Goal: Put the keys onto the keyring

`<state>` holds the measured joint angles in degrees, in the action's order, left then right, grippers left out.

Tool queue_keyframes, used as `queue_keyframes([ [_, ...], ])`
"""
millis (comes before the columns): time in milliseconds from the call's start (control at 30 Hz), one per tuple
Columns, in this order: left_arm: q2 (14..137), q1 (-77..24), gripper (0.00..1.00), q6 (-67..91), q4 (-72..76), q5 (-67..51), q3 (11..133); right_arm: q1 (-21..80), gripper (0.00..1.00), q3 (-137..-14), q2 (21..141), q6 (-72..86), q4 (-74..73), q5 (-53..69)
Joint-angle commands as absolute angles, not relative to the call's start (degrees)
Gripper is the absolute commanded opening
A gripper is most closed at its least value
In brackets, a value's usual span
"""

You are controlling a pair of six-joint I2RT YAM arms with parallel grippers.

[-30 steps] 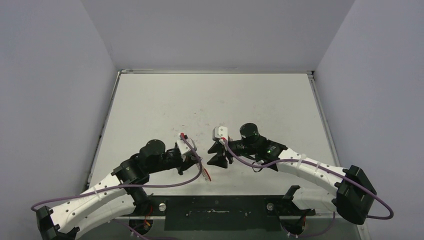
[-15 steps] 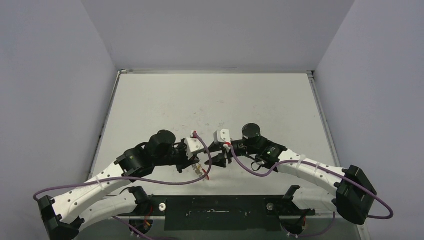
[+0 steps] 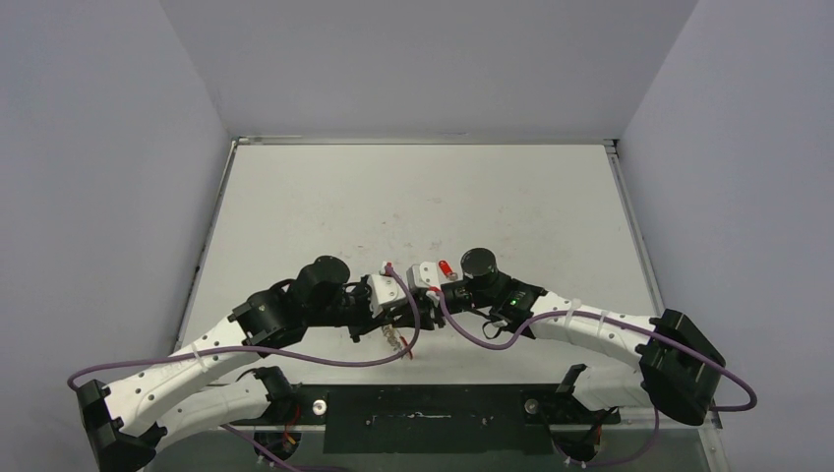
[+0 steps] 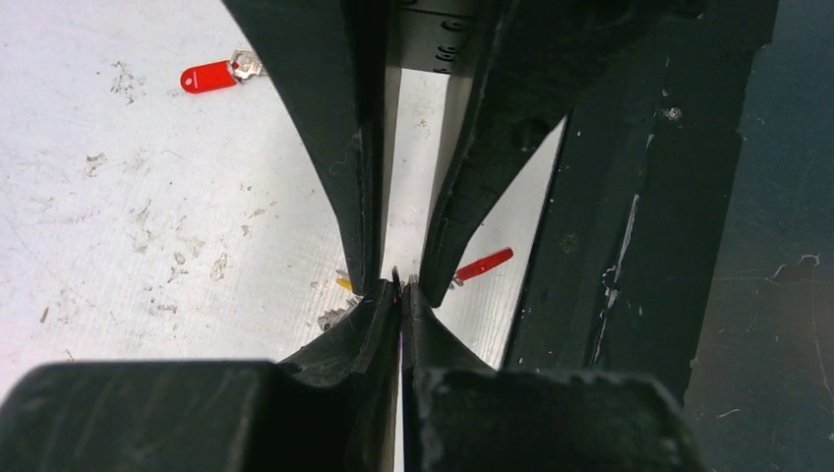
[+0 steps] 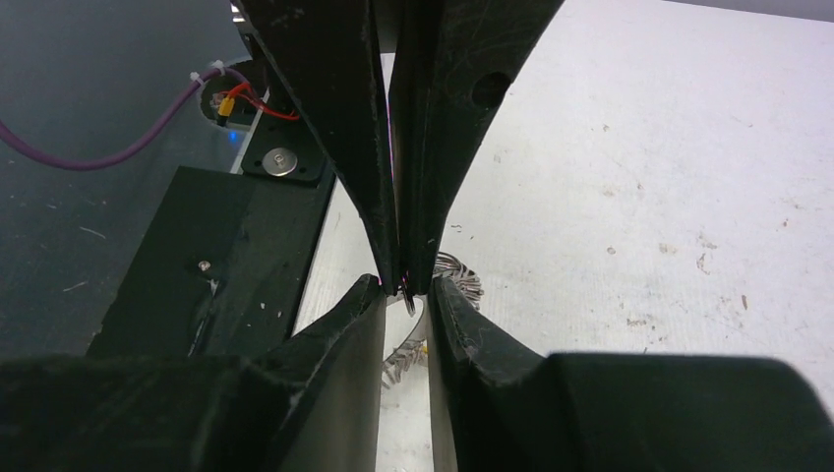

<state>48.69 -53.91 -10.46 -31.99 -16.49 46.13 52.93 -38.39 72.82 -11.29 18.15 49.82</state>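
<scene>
My left gripper (image 3: 395,307) is shut on a thin part of the keyring (image 3: 396,339), whose silvery coil hangs below it with its red sleeve (image 4: 484,264) near the table's front edge. My right gripper (image 5: 406,287) faces it tip to tip. Its jaws stand a little apart, straddling the left fingertips (image 5: 393,265) and a small dark piece of ring there. The red-headed key (image 3: 445,266) lies loose on the table just behind the right wrist, also seen as the red key (image 4: 211,75) in the left wrist view. A bit of the yellow key head (image 4: 341,283) peeks out beside the coil (image 5: 457,270).
The black mounting plate (image 3: 423,405) runs along the near table edge right below the grippers. Purple cables (image 3: 433,320) loop off both wrists. The white tabletop (image 3: 413,197) stretches behind, bounded by grey walls.
The right gripper has moved left up to the left gripper's tips and narrowed its jaws. The left arm shifted slightly right. The red key now shows behind the right wrist.
</scene>
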Motion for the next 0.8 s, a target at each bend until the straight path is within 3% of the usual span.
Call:
queue_keyframes([
  [0,48.0,-54.2,0.00,-11.6,-29.2,-18.6,48.9,53.2,0.13,-38.9,73.4,-14.0,20.6,52.4],
  [100,48.0,-54.3,0.00,-11.8,-29.3,-18.5,49.0,53.2,0.08,-39.1,73.5,-16.0,18.4,52.0],
  [267,47.3,-54.4,0.00,-12.0,-28.9,-18.5,48.8,53.1,0.24,-39.1,72.4,-18.4,14.8,50.0],
  [767,47.1,-54.8,0.00,-11.8,-27.2,-19.2,48.0,53.1,0.28,-37.7,71.1,-15.5,19.2,49.5],
])
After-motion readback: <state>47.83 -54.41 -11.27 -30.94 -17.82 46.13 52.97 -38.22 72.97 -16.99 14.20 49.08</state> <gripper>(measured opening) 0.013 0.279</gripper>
